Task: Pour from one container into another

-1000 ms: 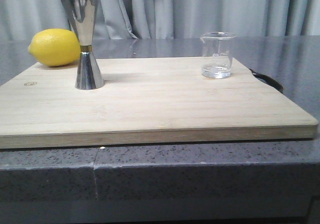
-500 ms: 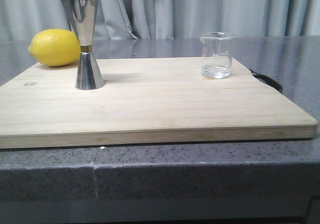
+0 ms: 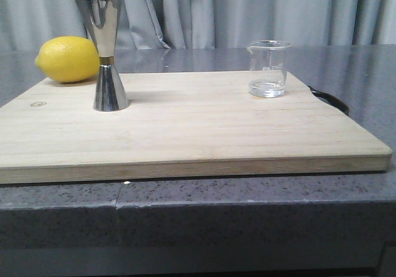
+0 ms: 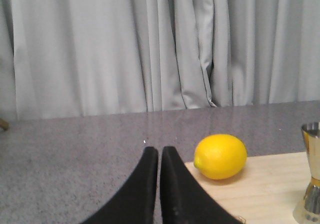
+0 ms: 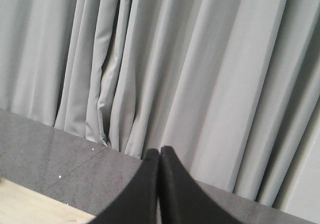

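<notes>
front view: beaker (image 3: 268, 68) and jigger (image 3: 107, 54) stand well apart; left fingers (image 4: 159, 156) and right fingers (image 5: 159, 156) pressed together, empty.

Yellow lemon (image 3: 68, 59), pale wooden board (image 3: 185, 128)

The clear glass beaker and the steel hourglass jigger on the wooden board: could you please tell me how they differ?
The small clear glass beaker is see-through, while the shiny steel hourglass-shaped jigger is opaque and mirror-like. The beaker is a straight cylinder with a pouring lip; the jigger pinches to a narrow gold-toned waist. The beaker is shorter than the jigger. Both stand upright on the pale wooden cutting board, untouched.
</notes>
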